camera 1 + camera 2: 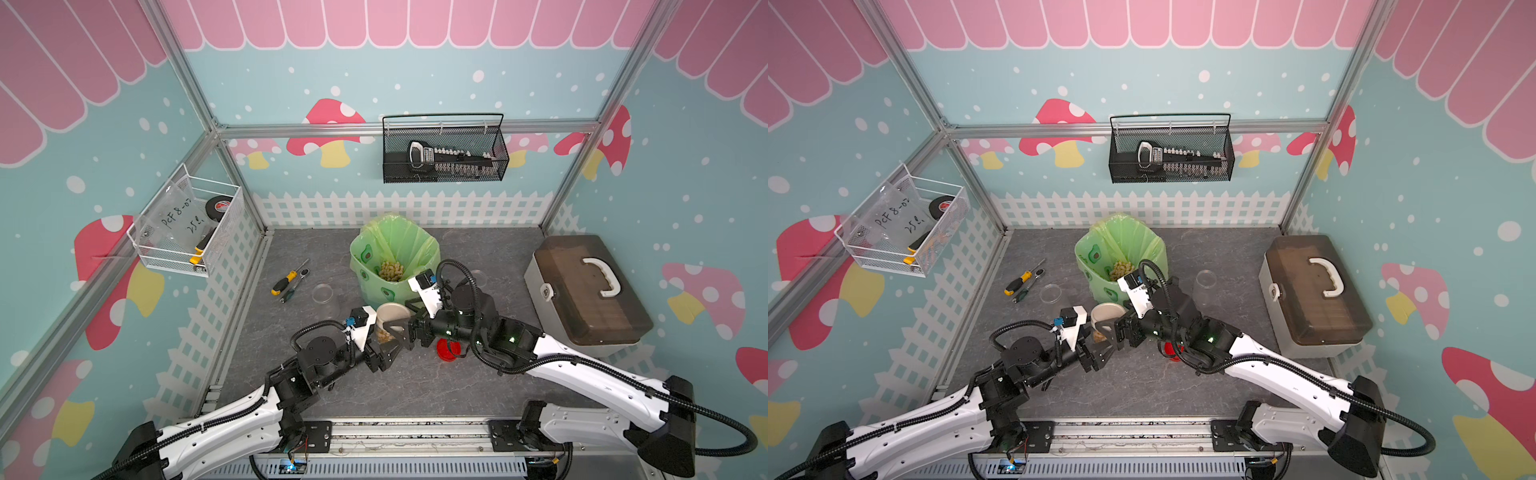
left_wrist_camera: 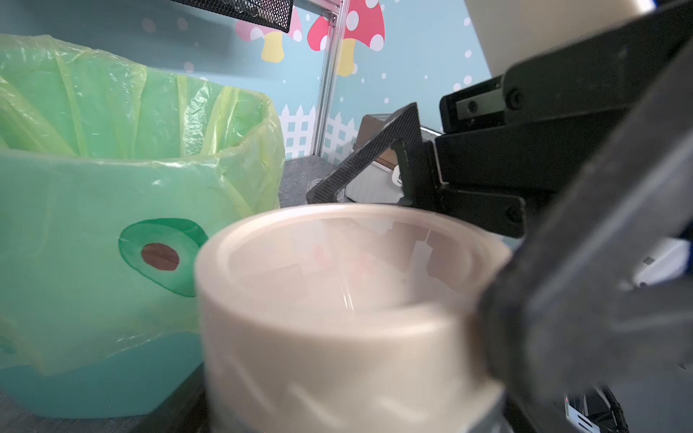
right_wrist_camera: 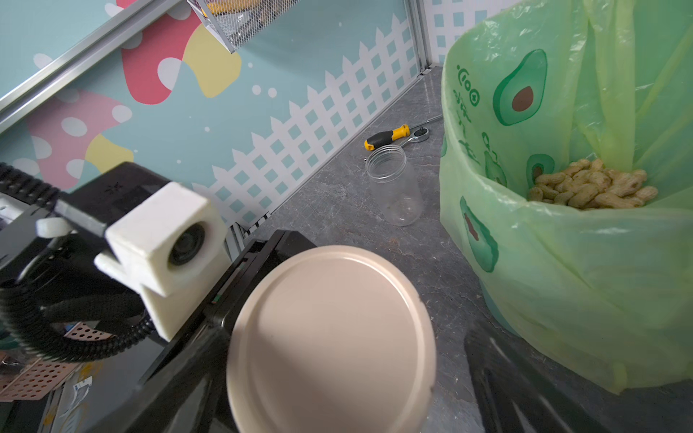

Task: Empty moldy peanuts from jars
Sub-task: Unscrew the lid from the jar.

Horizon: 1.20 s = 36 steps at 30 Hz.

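1. The left gripper (image 1: 388, 341) is clenched on the clear body of the squat jar (image 1: 384, 332). It holds the jar upright near the middle of the grey table (image 1: 415, 386), just on the near side of the bin (image 1: 374, 253).
2. The jar's beige lid (image 3: 330, 337) is on, and peanuts (image 1: 1099, 336) show through the wall below it.
3. The right gripper (image 1: 401, 318) is released, its jaws spread to either side of the lid. In the right wrist view, bare table shows between the lid and one of its fingers (image 3: 525, 375).
4. A heap of peanuts lies at the bottom of the green-bagged bin, beyond the jar.
5. A lidless jar (image 1: 323, 296) stands empty to the left of the bin, close to a yellow-handled screwdriver (image 1: 284, 281).
6. A second lidless jar (image 1: 1204, 286) stands to the right of the bin and looks empty.
7. A red lid (image 1: 449, 351) lies on the table, partly under the right arm.
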Available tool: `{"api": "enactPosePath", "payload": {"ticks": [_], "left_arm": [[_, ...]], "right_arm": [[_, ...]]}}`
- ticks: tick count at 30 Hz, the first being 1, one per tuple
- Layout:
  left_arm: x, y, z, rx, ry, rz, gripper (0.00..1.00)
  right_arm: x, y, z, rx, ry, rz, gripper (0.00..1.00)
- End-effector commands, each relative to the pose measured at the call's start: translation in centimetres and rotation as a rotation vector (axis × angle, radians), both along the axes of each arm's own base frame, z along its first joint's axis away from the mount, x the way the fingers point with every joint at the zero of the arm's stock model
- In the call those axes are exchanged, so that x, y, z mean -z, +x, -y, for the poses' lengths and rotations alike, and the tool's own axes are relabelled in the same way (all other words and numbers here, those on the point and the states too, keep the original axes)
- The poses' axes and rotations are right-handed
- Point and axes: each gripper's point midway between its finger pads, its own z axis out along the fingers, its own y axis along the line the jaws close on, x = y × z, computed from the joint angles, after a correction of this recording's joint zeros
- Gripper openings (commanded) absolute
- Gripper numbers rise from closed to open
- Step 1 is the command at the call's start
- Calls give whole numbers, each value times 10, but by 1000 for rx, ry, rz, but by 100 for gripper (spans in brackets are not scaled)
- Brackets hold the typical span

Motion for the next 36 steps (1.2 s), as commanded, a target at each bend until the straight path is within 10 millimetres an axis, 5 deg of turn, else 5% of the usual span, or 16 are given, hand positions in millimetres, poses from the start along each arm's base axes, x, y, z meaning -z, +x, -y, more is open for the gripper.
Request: {"api": "enactPosePath", "payload": {"ticks": [1,8,36], "left_arm": [[-36,0,-3,-4,-86,61,47],[-35,1,-3,-7,-82,58,47],[-37,4,1,-5,-73,61,45]], "right_arm": [[2,1,16,22,-14,8,97],[-7,1,36,46,4,17,96],[-14,-2,-18,-75,18,11,99]]}}
